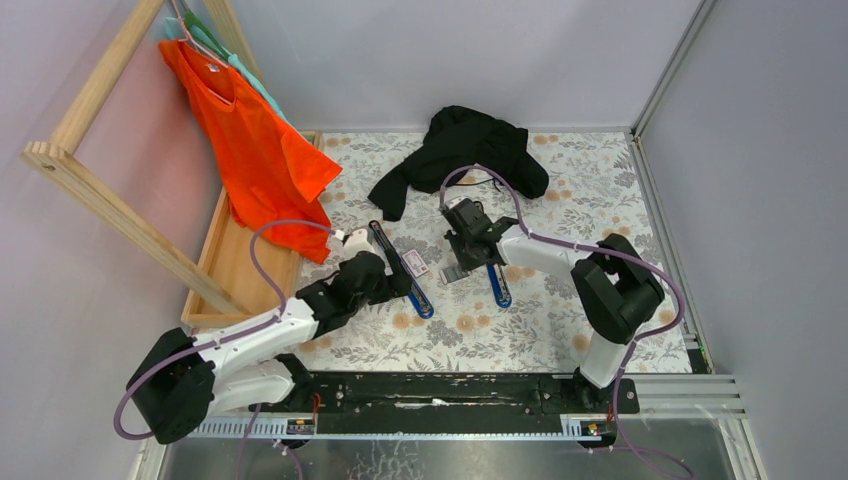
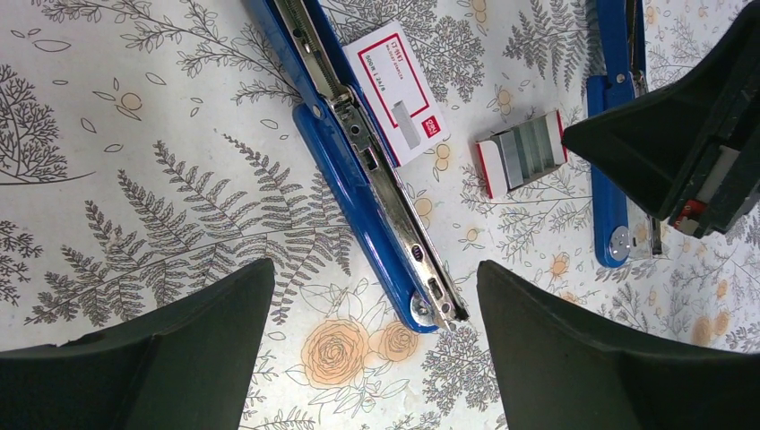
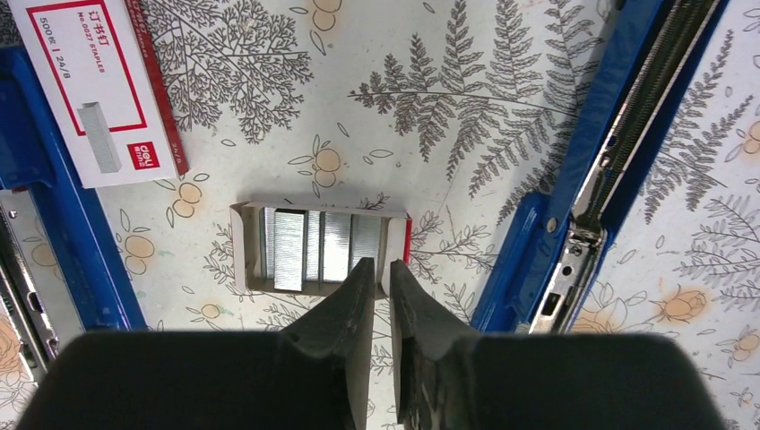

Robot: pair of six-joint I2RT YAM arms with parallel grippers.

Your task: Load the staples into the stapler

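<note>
1. Two staplers lay opened flat, one on either side of the tray (image 3: pixel 318 246): left stapler (image 2: pixel 367 188) and right stapler (image 3: pixel 582 170).
2. Tray sat on the cloth with several strips in it. Box (image 3: pixel 94 90) lay just left of the tray, against the left stapler.
3. Step, as judged: taking a strip from the tray. Loading not yet done.
4. Right gripper (image 3: pixel 378 267) pointed down at the tray's edge nearest its wrist. The arm was bent in from the tray's right. Fingers were nearly together with a thin slit between. Could not tell whether they pinched a strip.
5. Left gripper (image 2: pixel 372 269) hovered over the left stapler, to the tray's left. The arm was stretched low, jaws wide, holding nothing.
6. Next move calls for lifting one strip clear without dragging the tray, then lining it up with a magazine rail.
</note>
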